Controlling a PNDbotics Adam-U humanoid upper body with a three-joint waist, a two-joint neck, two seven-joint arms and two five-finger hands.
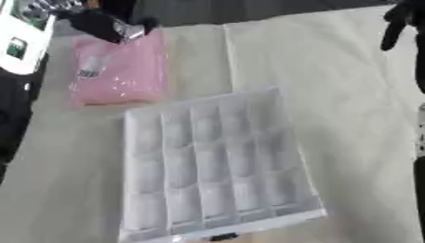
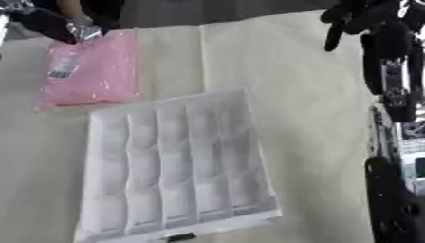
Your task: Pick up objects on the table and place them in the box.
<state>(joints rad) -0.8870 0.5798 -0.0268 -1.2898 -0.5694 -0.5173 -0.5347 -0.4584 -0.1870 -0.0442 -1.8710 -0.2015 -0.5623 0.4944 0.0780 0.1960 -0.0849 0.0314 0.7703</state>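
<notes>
While the left hand (image 1: pixel 108 24) is near the pink bag's (image 1: pixel 120 71) far edge, the compartmented box (image 1: pixel 212 161) lies nearby.

I see a matt, pale cloth covering the table (image 1: pixel 348 95). The box (image 1: pixel 212 166) looks like translucent whitish plastic, the pink packet (image 1: pixel 116 71) glossy film, my hands black and silver.

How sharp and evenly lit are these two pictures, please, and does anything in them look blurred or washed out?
Left eye view: soft all over; the box dividers smear into pale streaks, and the pink bag label is unreadable. Right eye view: equally soft; the right hand is a dark shape whose fingers cannot be made out, and the left hand at the bag's top edge is blurred. Lighting is flat, with no hard shadows on the table.
</notes>
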